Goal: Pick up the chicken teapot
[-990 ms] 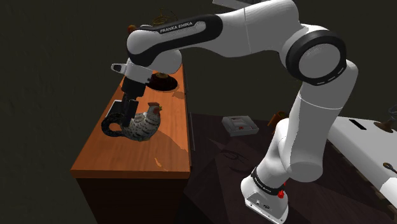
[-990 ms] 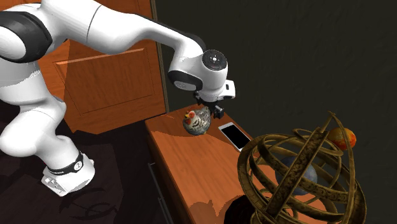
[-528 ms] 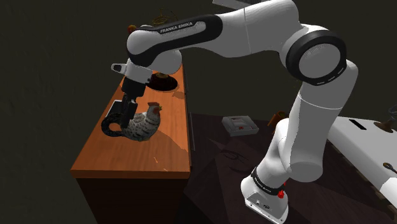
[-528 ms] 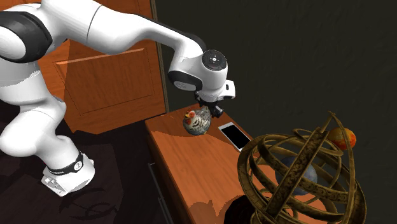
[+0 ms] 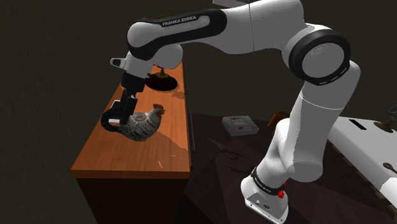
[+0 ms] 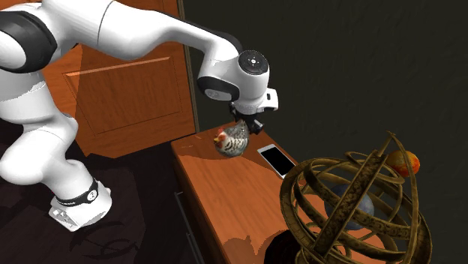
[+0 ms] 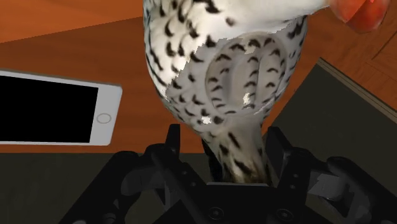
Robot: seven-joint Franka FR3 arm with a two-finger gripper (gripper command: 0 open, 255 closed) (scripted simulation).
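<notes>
Far left in the shoulder view, my gripper (image 5: 122,116) hung pointing down over the wooden sideboard (image 5: 127,158). Its fingers were clamped on the tail end of the chicken teapot (image 5: 143,124), and the bird's head faced right. From there the arm (image 5: 254,25) climbed up and right, then bent down toward its base. In the second exterior view, a phone (image 6: 276,159) lay flat just right of the teapot, with a brass armillary globe (image 6: 352,202) further right.

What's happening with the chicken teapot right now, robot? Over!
Gripper shut on the chicken teapot, at its tail end. It looks just off the wooden top. Phone lies alongside, not in the way.
</notes>
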